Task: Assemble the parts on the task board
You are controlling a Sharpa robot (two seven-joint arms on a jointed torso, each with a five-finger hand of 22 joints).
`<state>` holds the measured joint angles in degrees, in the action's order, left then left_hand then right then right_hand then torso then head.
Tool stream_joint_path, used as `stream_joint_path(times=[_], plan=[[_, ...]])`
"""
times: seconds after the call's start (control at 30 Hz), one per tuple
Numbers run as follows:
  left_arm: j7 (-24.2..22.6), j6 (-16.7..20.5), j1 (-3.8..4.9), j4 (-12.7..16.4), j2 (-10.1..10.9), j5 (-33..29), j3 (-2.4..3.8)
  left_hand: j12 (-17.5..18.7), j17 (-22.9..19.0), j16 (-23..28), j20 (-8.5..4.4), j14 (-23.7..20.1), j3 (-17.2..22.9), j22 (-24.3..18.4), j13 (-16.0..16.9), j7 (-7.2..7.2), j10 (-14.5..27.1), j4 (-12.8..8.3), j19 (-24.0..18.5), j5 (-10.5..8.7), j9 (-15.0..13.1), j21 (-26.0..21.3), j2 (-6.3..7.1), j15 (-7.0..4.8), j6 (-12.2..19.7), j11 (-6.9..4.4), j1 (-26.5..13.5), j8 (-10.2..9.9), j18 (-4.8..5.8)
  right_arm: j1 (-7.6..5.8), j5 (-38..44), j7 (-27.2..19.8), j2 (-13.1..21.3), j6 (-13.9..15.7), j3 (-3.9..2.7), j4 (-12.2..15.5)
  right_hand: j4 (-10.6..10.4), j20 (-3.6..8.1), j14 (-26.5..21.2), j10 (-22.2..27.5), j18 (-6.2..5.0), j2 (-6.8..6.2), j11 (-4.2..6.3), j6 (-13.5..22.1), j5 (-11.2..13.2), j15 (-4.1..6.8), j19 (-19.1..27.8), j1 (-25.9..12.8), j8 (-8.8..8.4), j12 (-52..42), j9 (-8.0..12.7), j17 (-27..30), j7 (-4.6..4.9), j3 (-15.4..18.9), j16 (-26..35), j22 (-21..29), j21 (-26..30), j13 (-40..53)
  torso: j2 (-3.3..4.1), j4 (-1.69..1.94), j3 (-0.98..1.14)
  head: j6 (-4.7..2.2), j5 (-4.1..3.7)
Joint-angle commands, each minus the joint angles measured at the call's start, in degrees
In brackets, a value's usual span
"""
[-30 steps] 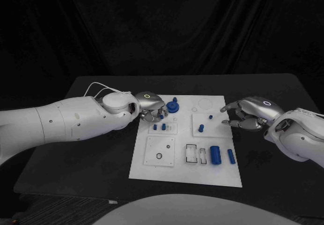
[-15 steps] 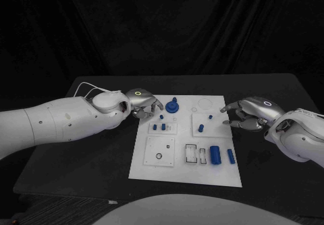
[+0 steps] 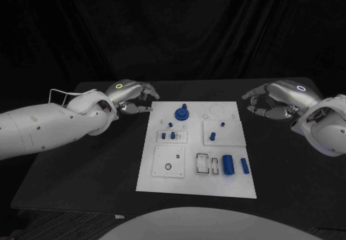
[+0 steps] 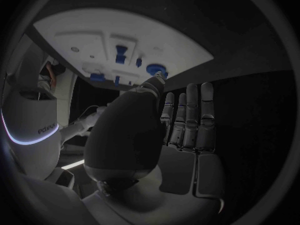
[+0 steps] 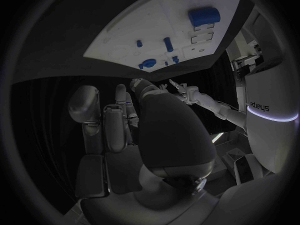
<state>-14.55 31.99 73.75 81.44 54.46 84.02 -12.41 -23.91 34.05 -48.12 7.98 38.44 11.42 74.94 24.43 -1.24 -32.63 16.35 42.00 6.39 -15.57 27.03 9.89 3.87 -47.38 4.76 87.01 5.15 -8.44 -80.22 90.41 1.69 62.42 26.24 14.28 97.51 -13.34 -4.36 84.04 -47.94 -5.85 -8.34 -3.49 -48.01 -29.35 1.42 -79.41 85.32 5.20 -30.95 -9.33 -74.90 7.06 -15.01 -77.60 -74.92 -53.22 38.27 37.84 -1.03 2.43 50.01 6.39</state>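
Both hands pulled back off task board (image 3: pixel 162 180); left hand (image 3: pixel 132 96), right hand (image 3: pixel 277 100) empty, fingers apart. Blue parts (image 3: pixel 229 164) remain on board.

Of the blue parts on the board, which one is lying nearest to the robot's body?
The large cylinder by the near right corner of the board. It lies flat beside a thinner rod; the other parts sit farther up.

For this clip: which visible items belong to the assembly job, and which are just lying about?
Job items:
- task board
- blue round part
- large blue cylinder
- small blue cylinder
- blue peg
- left hand and right hand, both off the board, holding nothing

Lying about:
- black table only
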Motion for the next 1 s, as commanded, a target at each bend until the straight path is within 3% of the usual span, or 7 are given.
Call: stream_joint_path(times=[0.03,0.17,0.3,0.57,0.63,0.73,1.0], plan=[[-16.07,0.53,1.03,1.00,0.81,-30.22,0.12,-3.39,-2.09,3.89,1.19,-7.50,-5.64,-0.86,0.71,-1.32,6.40,0.48,-6.13,2.36,0.48,-5.04,-1.69,2.35,0.47,0.48,-2.72,-0.73,1.73,-1.43,1.45,4.94,-0.48,-0.62,-0.09,0.00,0.39,-0.14,1.37,2.65,-0.97,-1.39,-1.00,-0.44,-1.46,-0.14,1.53,0.06,-0.28,3.77,0.02,-2.39,-0.26,-2.02,1.88,-5.93,3.10,-3.58,-0.06,0.08,-0.12,-0.01,0.34],[-24.48,-5.92,1.53,1.84,1.13,-51.41,0.11,-4.40,-10.31,14.38,4.41,-18.61,-11.74,-5.99,-2.19,-6.00,13.54,0.15,-18.61,5.50,2.77,-15.64,-9.00,8.74,10.04,8.95,-18.82,-1.03,4.84,-2.56,6.01,6.32,-2.10,-2.82,-0.09,-0.88,2.29,-0.52,-0.09,8.08,-1.38,-1.19,-2.09,-2.12,6.94,-0.47,3.16,1.28,0.46,8.03,-0.42,0.02,-1.64,-3.49,4.66,-5.24,6.62,-7.36,0.02,0.10,-0.18,-0.62,0.60],[-29.16,-12.45,1.50,3.25,1.19,-64.56,0.09,5.73,-26.14,34.42,3.73,-31.97,-16.86,-13.94,-13.30,-5.03,24.92,0.39,-27.69,3.74,7.20,-23.70,-12.75,5.93,22.47,4.53,-21.95,-2.09,3.05,-2.87,10.88,6.03,-4.12,-4.27,-0.09,-2.48,4.28,0.67,2.31,8.97,0.09,-0.76,0.42,-4.05,17.38,1.22,-1.36,1.44,0.73,10.70,-0.86,-2.70,-5.36,-4.43,0.78,-7.58,-3.94,-12.29,0.20,0.62,-0.70,-1.34,0.20],[-29.52,-23.46,0.15,4.59,0.80,-71.88,0.07,16.29,-34.05,48.12,6.40,-38.44,-21.79,-48.65,-23.22,1.70,32.17,0.43,-39.41,1.44,13.63,-24.97,-15.11,3.62,36.58,-0.58,-19.53,-3.70,-1.87,-1.76,13.40,4.82,-7.53,-7.24,-0.09,-5.39,3.15,0.31,2.86,7.17,0.58,-1.97,-1.07,-4.19,22.15,0.48,-2.72,-0.88,-1.22,14.27,0.76,-1.57,-3.33,-4.56,1.29,-8.11,-6.76,-20.21,-0.10,1.01,-1.46,-2.04,-0.68],[-29.03,-24.84,-0.37,4.78,0.60,-72.47,0.07,16.67,-34.05,48.12,7.44,-38.44,-21.87,-49.50,-23.28,1.68,32.35,0.40,-39.18,4.17,13.80,-24.91,-16.17,4.19,35.50,-1.73,-17.74,-3.50,-1.86,-1.10,13.60,4.27,-8.29,-7.57,-0.09,-5.99,4.72,0.52,2.88,4.64,0.58,-2.32,-0.83,-5.99,8.22,0.67,-2.78,0.51,-0.75,15.05,0.97,-1.34,-3.99,-7.17,1.35,-8.23,-7.07,-22.97,0.02,1.34,-1.75,-2.44,-1.21],[-28.64,-25.91,-0.92,4.89,0.34,-72.85,0.07,16.46,-34.05,48.12,8.59,-38.44,-21.74,-50.69,-23.26,-0.24,32.34,0.29,-38.63,13.79,13.77,-24.81,-16.94,5.34,33.77,-2.48,-9.44,-3.33,-1.77,-0.34,13.60,3.50,-9.28,-7.56,-0.09,-6.90,5.41,0.75,2.80,2.18,0.56,-2.78,-0.49,-7.46,5.13,0.97,-2.68,-0.04,-0.35,14.99,0.61,-1.03,-3.76,-8.91,1.56,-8.22,-7.05,-24.33,0.07,1.82,-2.05,-2.56,-2.10],[-28.20,-27.06,-1.88,4.75,-0.03,-73.18,0.07,15.85,-33.96,48.02,8.74,-38.20,-22.31,-51.75,-23.20,-0.71,32.29,0.14,-38.23,19.07,13.71,-24.73,-17.59,5.63,33.00,-1.91,-4.60,-3.25,-1.60,1.76,12.63,2.34,-11.33,-9.78,-0.09,-8.94,5.37,0.52,2.70,-1.72,0.54,-3.40,-0.68,-6.64,14.90,0.77,-2.39,-3.87,-1.08,15.27,0.11,-0.56,-4.34,-9.71,1.76,-8.04,-6.69,-26.59,-0.07,2.42,-2.51,-2.63,-3.06]])
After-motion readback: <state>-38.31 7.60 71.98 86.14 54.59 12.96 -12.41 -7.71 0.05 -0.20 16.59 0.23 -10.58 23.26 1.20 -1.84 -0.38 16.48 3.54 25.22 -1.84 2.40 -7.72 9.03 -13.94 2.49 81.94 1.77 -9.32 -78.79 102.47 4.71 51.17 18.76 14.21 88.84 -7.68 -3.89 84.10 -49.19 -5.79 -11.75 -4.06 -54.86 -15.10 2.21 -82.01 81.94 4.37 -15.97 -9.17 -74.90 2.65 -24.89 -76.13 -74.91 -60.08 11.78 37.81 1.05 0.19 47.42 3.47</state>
